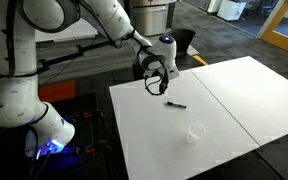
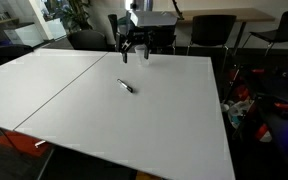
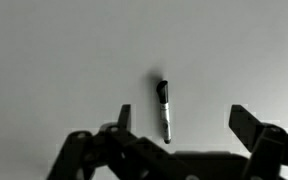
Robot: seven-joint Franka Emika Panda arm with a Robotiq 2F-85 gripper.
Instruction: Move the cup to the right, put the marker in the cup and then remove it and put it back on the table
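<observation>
We see the table [image 1: 149,140], white, two panels. The gripper [image 1: 156,84] hangs over the wider panel, fingers [image 3: 246,122] released, holding nothing. The cup [image 1: 195,133] stands upright away from the seam [image 1: 229,108], well apart from the marker [image 1: 175,104], lying flat below the gripper, clear of every edge

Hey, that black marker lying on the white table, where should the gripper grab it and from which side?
Take the marker around the middle of its barrel, coming straight down from above. It lies flat on the table, thin and stick-shaped, so only its two long sides are reachable. The open gripper should probably close across its width.
</observation>
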